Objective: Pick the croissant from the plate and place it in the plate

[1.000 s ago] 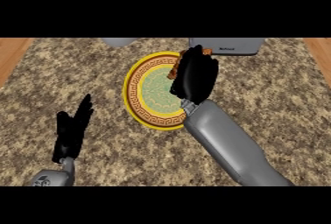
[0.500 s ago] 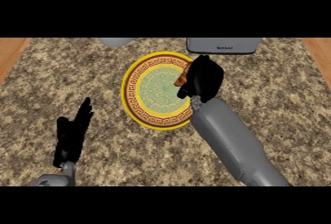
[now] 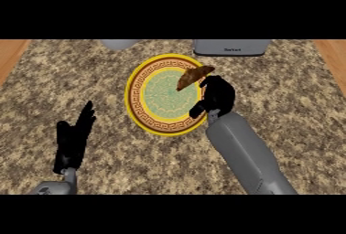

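The brown, curved croissant (image 3: pixel 194 76) is located at the upper-right part of the round yellow plate with brown key-pattern border and pale green centre (image 3: pixel 145 112). One end projects over the rim; whether it rests flat or is lifted at that end cannot be told from the head view.

The right hand (image 3: pixel 215 97) is positioned over the plate's right edge, just below and beside the croissant. Its fingers are curled downward; no part of the croissant is seen enclosed by them, so the hand is judged closed on nothing. Contact btwn hand and croissant cannot be confirmed.

This placement is consistent w/ a withdrawal toward the plate's near-right side, the forearm being angled up from the lower edge so the croissant is kept unobstructed.

The left hand (image 3: pixel 74 139) is held open, fingers straight and up, at lower left on the speckled brown granite desk (image 3: pixel 81 73), well apart from the plate; it is at rest.

At the far edge, a grey box-shaped appliance (image 3: pixel 232 47) and a grey rounded object (image 3: pixel 120 44) are partly shown; ID not possible.

Step judged: release onto the plate.
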Robot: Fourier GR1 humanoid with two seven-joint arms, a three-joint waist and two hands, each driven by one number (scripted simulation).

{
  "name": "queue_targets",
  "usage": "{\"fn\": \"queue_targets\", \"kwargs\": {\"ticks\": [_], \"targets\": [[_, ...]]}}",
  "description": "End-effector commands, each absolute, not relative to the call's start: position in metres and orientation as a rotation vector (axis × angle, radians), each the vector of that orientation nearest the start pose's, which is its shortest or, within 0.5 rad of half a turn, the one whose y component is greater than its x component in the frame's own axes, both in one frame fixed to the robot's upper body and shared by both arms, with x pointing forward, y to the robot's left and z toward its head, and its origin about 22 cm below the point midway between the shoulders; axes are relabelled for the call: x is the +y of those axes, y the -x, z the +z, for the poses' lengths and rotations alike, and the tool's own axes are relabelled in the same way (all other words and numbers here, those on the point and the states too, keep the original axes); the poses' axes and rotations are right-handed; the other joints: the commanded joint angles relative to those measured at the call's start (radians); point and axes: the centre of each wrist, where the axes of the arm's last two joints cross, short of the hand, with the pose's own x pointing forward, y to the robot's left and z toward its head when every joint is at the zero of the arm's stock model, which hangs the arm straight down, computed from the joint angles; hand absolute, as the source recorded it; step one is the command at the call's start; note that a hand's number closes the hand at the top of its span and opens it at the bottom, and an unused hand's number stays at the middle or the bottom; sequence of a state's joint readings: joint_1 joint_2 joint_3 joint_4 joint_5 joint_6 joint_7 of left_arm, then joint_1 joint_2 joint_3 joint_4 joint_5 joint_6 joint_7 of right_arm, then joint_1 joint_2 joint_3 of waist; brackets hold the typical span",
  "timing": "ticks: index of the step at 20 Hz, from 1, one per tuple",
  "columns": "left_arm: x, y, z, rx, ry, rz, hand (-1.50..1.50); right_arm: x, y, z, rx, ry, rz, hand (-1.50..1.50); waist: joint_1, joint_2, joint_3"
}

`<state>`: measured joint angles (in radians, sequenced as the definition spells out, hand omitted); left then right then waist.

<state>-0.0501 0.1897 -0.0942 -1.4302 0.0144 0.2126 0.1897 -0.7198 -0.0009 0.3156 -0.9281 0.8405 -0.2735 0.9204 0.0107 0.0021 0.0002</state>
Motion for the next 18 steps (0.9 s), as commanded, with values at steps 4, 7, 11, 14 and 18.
{"fn": "queue_targets", "kwargs": {"ticks": [4, 7, 11, 14, 18], "targets": [[0.252, -0.254, -0.007, -1.276, -0.239, -0.043, 0.00, -0.084, -0.349, 0.051, -1.298, 0.795, 0.480, -1.50, -0.008, -0.003, 0.001], [0.244, -0.250, -0.017, -1.282, -0.246, -0.017, 0.00, -0.094, -0.352, 0.086, -1.506, 0.744, 0.189, -1.50, -0.023, -0.005, 0.002], [0.256, -0.246, -0.018, -1.279, -0.234, -0.005, 0.00, -0.110, -0.330, 0.073, -1.566, 0.655, -0.003, -1.50, -0.014, -0.004, 0.001], [0.247, -0.255, -0.015, -1.288, -0.247, -0.028, 0.00, -0.131, -0.327, 0.078, -1.595, 0.569, -0.024, -1.50, -0.016, -0.002, 0.000], [0.262, -0.243, 0.003, -1.272, -0.257, -0.029, 0.00, -0.131, -0.289, 0.036, -1.595, 0.515, -0.023, -1.50, -0.008, -0.004, 0.001]]}}
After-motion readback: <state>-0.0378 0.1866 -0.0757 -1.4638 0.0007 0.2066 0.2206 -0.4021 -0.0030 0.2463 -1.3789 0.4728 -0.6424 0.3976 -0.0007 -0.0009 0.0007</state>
